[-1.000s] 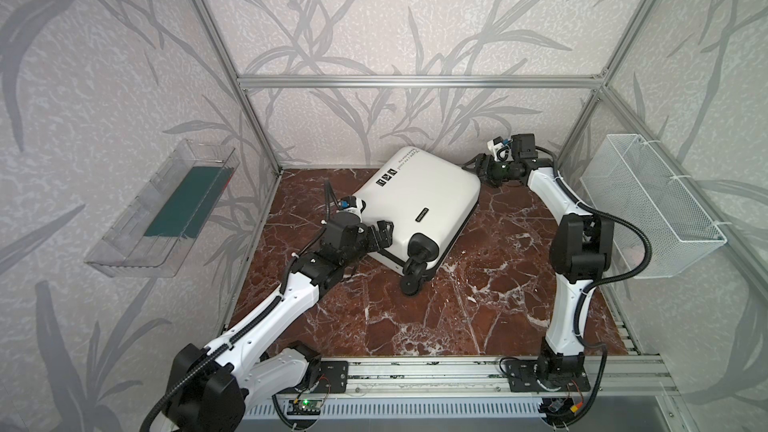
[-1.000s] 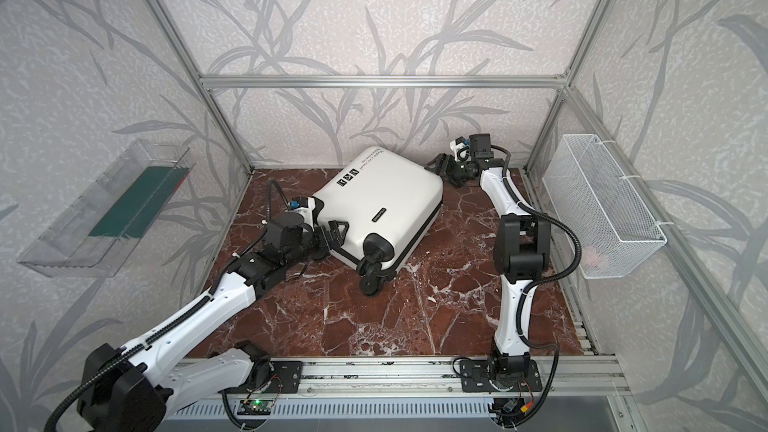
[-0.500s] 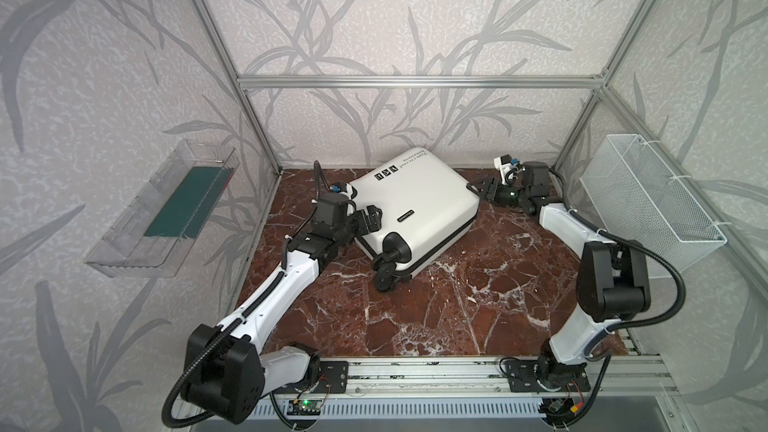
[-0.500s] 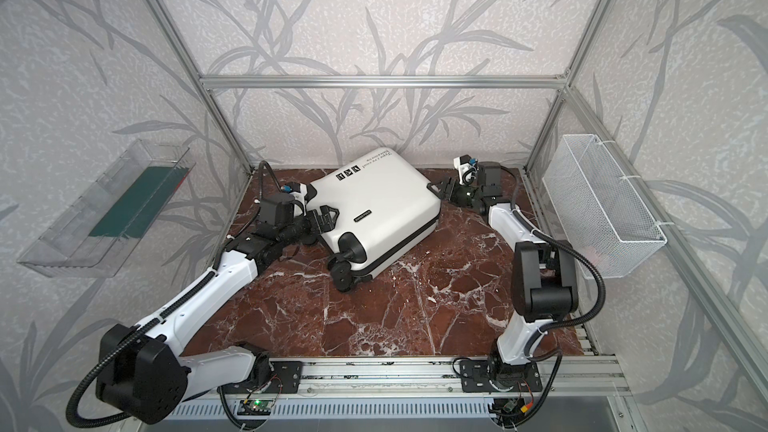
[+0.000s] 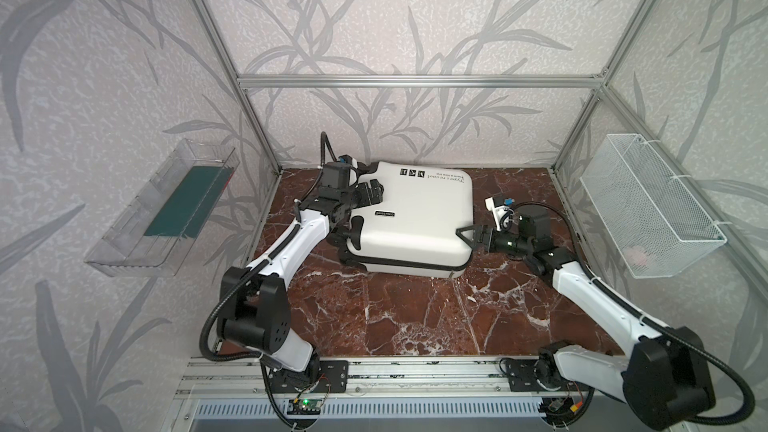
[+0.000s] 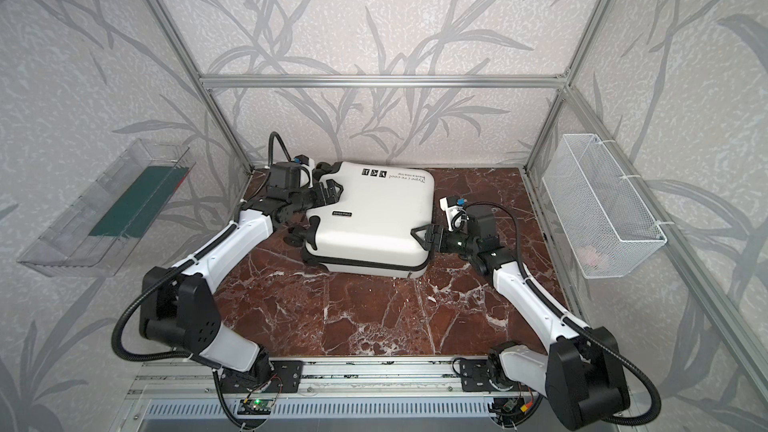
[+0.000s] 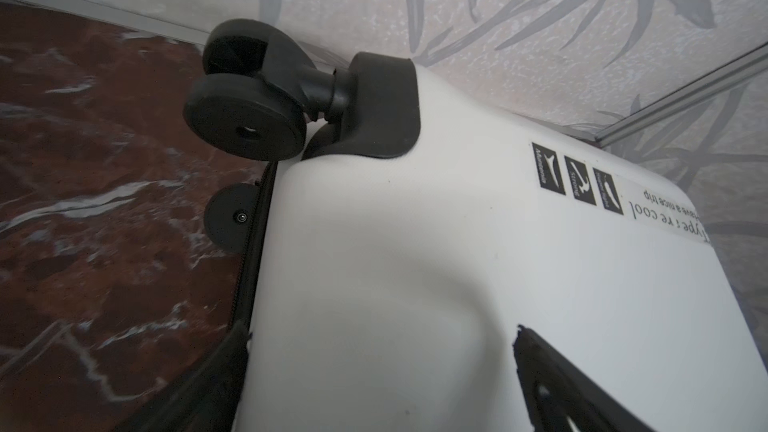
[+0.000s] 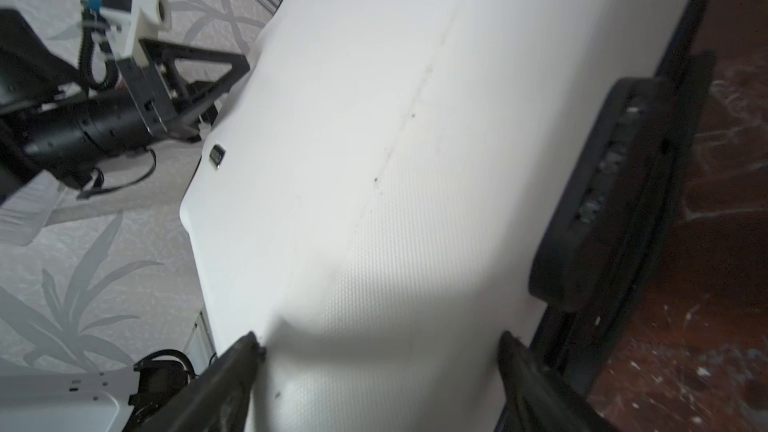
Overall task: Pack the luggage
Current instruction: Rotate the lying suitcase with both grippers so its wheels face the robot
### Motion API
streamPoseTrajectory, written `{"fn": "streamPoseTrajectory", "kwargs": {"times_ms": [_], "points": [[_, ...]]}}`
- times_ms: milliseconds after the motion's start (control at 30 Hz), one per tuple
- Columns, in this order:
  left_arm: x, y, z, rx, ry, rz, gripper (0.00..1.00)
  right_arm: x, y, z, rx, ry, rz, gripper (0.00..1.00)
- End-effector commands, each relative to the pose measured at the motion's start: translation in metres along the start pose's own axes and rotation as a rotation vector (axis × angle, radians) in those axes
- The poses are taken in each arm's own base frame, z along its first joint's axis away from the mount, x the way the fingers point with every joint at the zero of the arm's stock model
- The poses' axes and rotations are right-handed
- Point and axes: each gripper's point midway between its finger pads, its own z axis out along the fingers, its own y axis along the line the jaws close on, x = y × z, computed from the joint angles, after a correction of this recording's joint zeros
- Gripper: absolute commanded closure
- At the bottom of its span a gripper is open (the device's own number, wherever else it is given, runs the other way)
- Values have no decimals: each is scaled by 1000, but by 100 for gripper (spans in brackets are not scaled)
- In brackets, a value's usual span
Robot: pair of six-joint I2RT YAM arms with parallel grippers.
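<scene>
The luggage is a white hard-shell suitcase lying flat and closed on the marble floor near the back wall, its black wheels toward the left. My left gripper is open at the wheel-end corner. In the left wrist view its jaws straddle the white shell beside the zipper seam. My right gripper is open at the near right corner, one finger over the top of the shell. In the right wrist view the shell fills the gap between the wide-apart jaws of that gripper.
A clear tray holding a dark green flat item hangs on the left wall. A white wire basket with something pale pink inside hangs on the right wall. Bare marble floor lies in front, ending at a metal rail.
The luggage has turned. My left gripper followed its wheel end backward. My right arm came round to the near right corner and its jaws opened wider.
</scene>
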Motion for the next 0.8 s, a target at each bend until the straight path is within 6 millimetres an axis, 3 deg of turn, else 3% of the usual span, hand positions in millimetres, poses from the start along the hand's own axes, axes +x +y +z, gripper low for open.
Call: {"fn": "streamPoseTrajectory", "kwargs": {"times_ms": [0,200,333,500,633,767], "points": [[-13,-81,3,275,62,79,1,17,-28,-18,187,26,8,0],[-72,-89,-10,226,2,121,1,-30,-38,-48,306,-125,43,1],[-84,-87,-34,209,-21,119,1,-69,-41,-59,317,-185,95,1],[-53,-78,-63,201,-15,110,1,-121,-46,-54,340,-204,130,1],[-14,-68,-93,214,-27,55,1,-160,-51,-38,336,-216,114,1],[27,-60,-124,247,-42,-10,1,-189,-70,-15,334,-198,142,1]]}}
